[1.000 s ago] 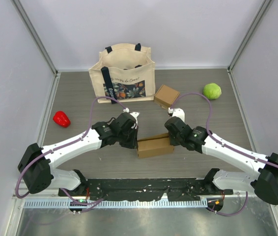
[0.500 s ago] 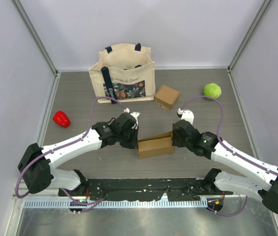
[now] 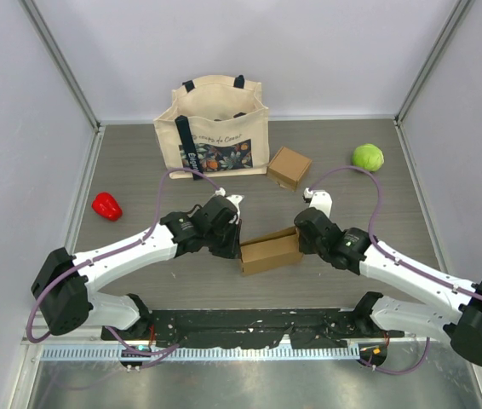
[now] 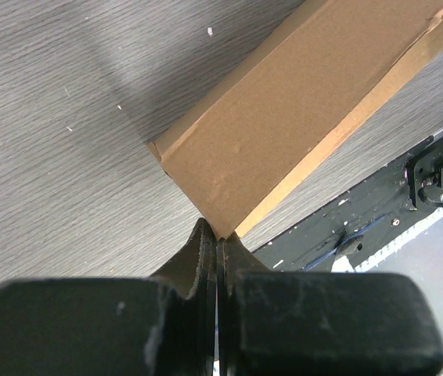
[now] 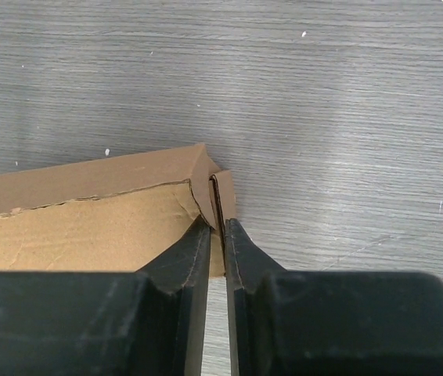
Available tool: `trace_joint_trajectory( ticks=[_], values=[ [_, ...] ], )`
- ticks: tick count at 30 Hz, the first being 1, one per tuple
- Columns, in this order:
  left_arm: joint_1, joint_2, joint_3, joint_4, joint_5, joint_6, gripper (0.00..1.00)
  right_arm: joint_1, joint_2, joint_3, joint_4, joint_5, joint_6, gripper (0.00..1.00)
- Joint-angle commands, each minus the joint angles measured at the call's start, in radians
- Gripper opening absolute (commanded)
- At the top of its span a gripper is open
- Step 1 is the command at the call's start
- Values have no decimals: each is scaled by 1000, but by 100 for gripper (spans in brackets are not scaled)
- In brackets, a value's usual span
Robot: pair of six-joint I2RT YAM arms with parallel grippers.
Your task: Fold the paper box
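The long, partly folded brown cardboard paper box (image 3: 269,252) is held up above the grey wood-grain desk (image 3: 130,170), near the front edge and roughly midway between the two arms, with its right end angling slightly away from the bases. Its top side is showing an open, rough inner face in the right wrist view (image 5: 88,211), while the left wrist view is showing a smooth outer panel (image 4: 300,125).

The left pincer (image 3: 234,243) is gripping the box's left end, its fingers pressed almost together on a corner of the cardboard (image 4: 216,235). The right pincer (image 3: 301,234) is gripping the right end, its fingers narrowly parted around a thin upright flap at that corner (image 5: 217,223).

Farther back, a small closed brown cardboard carton (image 3: 289,167) is sitting well apart from the box. A cream canvas tote bag (image 3: 215,128) with a floral print is standing upright at the rear. A round green ball-like object (image 3: 368,157) is resting at the right rear, and a glossy red object (image 3: 106,205) is lying at the left.
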Motion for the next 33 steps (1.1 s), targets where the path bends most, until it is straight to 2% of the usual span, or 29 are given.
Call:
trace_joint_trajectory(
  ticks=[1, 8, 13, 18, 24, 25, 28, 33],
  values=[
    [-8, 16, -21, -23, -1, -3, 0, -4, 12, 25, -49, 89, -1, 17],
    [-14, 24, -17, -18, 3, -6, 0, -4, -45, -3, -30, 112, 34, 21],
    [-19, 25, -17, -18, 2, -6, 0, -7, -56, -14, -20, 116, 25, 19],
    [-19, 24, -14, -20, 2, -9, 0, -9, -51, -18, 14, 48, 5, 19],
    [-22, 27, -7, -23, -5, -9, 0, -7, -100, 38, -1, -64, -22, 37],
    [-23, 28, -6, -23, -5, -11, 0, -7, -117, 43, 0, -70, -28, 43],
    [-26, 25, -6, -25, -14, -12, 0, -9, -168, 67, -9, -62, -42, 51],
    [-33, 30, -3, -26, -25, -15, 0, -12, -125, 129, -36, -21, -78, 55]
  ],
)
